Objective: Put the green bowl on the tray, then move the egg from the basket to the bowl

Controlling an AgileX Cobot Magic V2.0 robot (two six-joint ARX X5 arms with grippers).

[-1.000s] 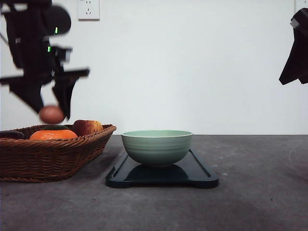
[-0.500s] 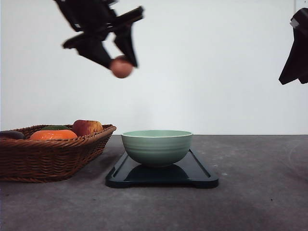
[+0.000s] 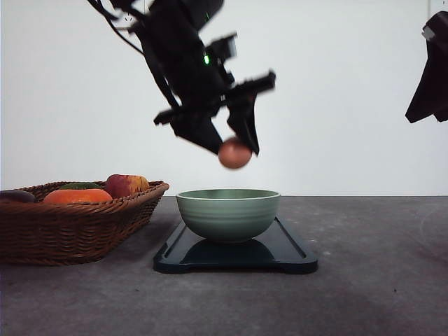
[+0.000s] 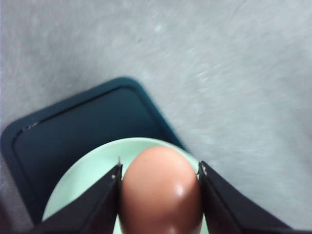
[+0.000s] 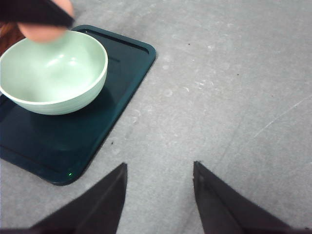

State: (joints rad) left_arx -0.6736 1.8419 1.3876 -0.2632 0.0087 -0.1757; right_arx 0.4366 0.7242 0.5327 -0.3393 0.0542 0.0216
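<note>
Grey tabletop holds the tray (image 3: 294, 257) with the green bowl (image 3: 228, 213) on it. Within a second the left gripper (image 3: 234, 150) carried the egg (image 3: 234, 153) from over the basket (image 3: 77, 227) to just above the bowl; release remains. Its jaws clamp the egg, whose long axis seems to run along the fingers, downward. The right gripper (image 5: 158, 195) hangs parted

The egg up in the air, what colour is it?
The egg is brownish-tan, smooth and a bit shiny. It shows best in the left wrist view, held between the black fingers.

Basket (image 3: 77, 224) cut off at the left edge; a dark item (image 3: 15, 196) inside, possibly fruit, too partial to identify.
</note>
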